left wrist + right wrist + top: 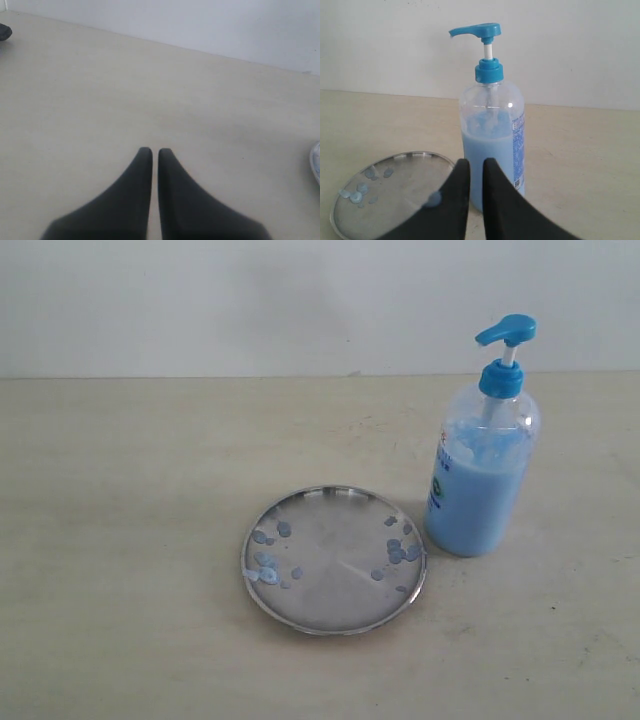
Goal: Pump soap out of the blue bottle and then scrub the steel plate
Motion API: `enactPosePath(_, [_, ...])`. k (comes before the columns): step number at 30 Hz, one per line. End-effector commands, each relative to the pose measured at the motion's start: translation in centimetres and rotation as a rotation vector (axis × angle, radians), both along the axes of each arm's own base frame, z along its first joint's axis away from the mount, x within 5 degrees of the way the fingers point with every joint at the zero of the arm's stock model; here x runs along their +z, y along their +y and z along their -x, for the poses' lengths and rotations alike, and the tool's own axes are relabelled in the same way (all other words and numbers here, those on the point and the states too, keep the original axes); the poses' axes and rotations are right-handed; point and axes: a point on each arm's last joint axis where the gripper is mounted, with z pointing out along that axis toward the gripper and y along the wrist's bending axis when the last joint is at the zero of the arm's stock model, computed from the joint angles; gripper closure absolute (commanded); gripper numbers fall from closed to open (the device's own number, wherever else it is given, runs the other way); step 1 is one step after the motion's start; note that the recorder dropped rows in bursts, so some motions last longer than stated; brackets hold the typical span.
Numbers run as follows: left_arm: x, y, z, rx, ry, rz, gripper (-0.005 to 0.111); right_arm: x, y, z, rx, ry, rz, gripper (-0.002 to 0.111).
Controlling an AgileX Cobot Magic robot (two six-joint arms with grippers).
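My right gripper [476,163] hides the blue bottle's [492,145] base, and I can't read its label's [518,150] tiny print.

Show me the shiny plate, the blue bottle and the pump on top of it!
steel plate [335,595]: exterior view, on a bare patch of its floor.
blue bottle [478,502]: exterior view, on the middle of its body.
pump head [482,31]: right wrist view, on the blue top piece.
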Motion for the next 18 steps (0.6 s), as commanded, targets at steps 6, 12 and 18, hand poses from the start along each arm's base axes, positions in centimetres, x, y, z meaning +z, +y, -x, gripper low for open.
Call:
enactPosePath(6, [0.1, 0.0, 0.0, 0.006, -0.009, -0.001, 0.102, 0.5, -2.5, 1.3, -0.391, -0.12, -0.008, 0.109])
enactPosePath(12, [0.2, 0.0, 0.0, 0.006, -0.022, -0.002, 0.102, -2.6, -1.8, 1.6, -0.318, 0.226, 0.014, 0.109])
enactPosePath(18, [0.2, 0.0, 0.0, 0.006, -0.022, -0.002, 0.102, -2.5, -1.4, 1.6, -0.22, 0.212, 0.059, 0.109])
